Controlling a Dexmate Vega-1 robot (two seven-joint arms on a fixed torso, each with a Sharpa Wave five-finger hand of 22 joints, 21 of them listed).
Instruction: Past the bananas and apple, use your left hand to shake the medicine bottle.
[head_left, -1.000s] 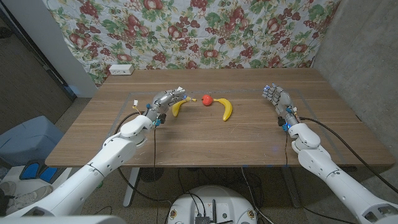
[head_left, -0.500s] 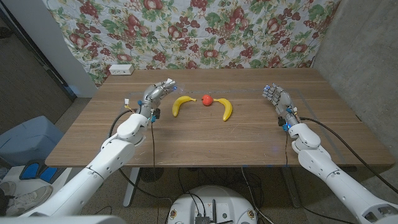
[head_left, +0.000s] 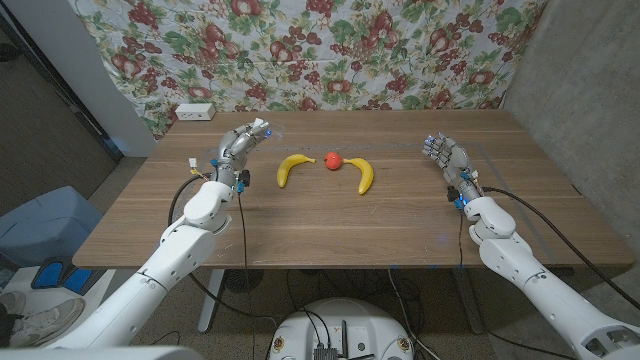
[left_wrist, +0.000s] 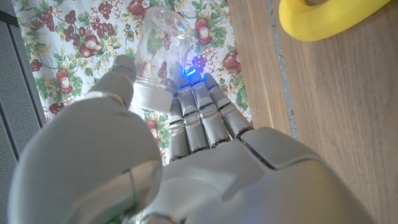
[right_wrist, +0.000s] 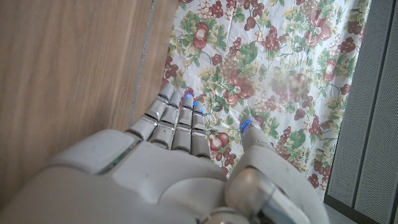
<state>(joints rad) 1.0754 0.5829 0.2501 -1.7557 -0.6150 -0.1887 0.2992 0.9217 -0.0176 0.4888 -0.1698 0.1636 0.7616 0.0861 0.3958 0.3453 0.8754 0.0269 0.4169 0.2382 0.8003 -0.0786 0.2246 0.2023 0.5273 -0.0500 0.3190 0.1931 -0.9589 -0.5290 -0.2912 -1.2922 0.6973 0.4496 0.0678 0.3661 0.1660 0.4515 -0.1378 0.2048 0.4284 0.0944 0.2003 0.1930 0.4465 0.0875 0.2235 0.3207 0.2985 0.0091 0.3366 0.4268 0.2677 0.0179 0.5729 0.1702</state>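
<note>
Nearest me, both arms reach up from the lower corners over the wooden counter (head_left: 330, 215). Farther out on the right, my right hand (head_left: 445, 160) holds nothing, its fingers apart and pointing away. Mid-counter lie two bananas, one (head_left: 291, 168) left and one (head_left: 364, 175) right of a red apple (head_left: 333, 159). Beyond them on the left, my left hand (head_left: 238, 147) is raised, thumb and fingers pinching the clear medicine bottle (left_wrist: 160, 59) by its white cap. Farthest, a fruit-patterned cloth (head_left: 330, 50) hangs.
</note>
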